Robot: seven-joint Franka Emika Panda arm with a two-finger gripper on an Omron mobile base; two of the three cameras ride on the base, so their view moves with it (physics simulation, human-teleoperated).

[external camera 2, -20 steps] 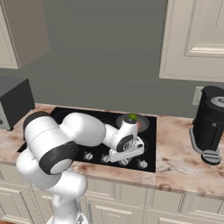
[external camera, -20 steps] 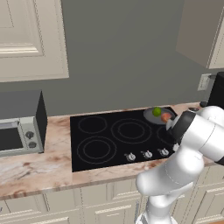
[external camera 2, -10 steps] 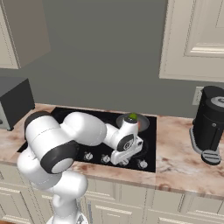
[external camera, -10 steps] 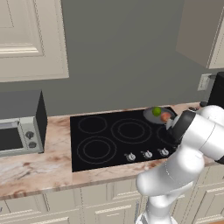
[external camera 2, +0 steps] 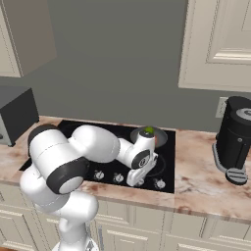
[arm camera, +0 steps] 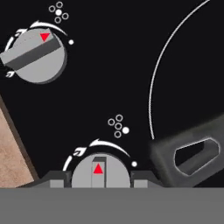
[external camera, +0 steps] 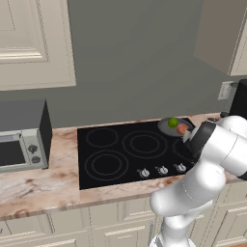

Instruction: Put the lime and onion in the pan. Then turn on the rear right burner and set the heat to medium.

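Observation:
The grey pan (external camera: 166, 128) sits on the rear right burner of the black cooktop (external camera: 111, 149). The green lime (external camera: 172, 123) and the orange-brown onion (external camera: 182, 129) lie inside it. From the right base view I see the pan (external camera 2: 158, 138) and the lime (external camera 2: 148, 131) behind my wrist. My gripper (external camera 2: 134, 180) is down at the front knob row. In the hand view my gripper (arm camera: 98, 177) is open and straddles a round grey knob (arm camera: 99, 169) with a red triangle, one fingertip on each side. The pan's slotted handle (arm camera: 192, 153) lies just right of it.
A second knob (arm camera: 37, 54) lies to the upper left in the hand view, and the beige counter edge (arm camera: 11, 153) is at the left. A microwave (external camera: 19, 144) stands left of the cooktop. A dark coffee machine (external camera 2: 236, 139) stands on the counter at the right.
My hand has turned in place over the front knob row. The pan, lime and onion have not moved.

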